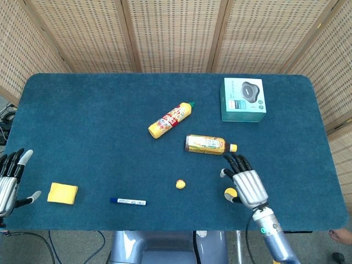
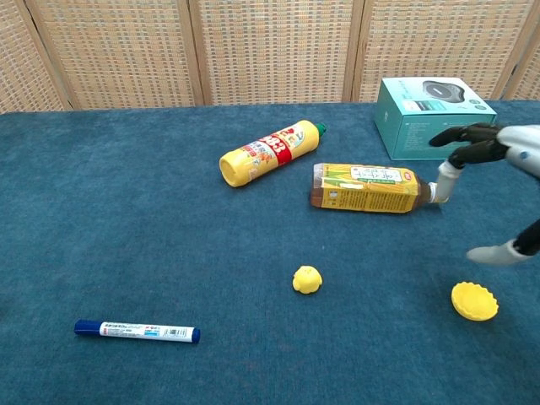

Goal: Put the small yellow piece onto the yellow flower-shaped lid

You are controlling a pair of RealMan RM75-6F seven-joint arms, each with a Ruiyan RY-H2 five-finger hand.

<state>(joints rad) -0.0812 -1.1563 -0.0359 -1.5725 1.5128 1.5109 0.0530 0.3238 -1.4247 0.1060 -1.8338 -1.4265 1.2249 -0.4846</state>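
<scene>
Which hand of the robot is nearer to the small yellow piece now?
The right hand. It hovers open just right of the small yellow piece, over the flower-shaped lid. The left hand is far off at the table's left edge.

Right hand (image 1: 248, 186) is held at 5 o'clock, fingers spread and empty; left hand (image 1: 7, 182) is held at 8 o'clock, likewise spread.

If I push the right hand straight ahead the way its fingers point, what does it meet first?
Probably the tea bottle: the right hand points up-table with fingertips just short of its cap end. Height above the table is unclear, so it may pass over.
</scene>
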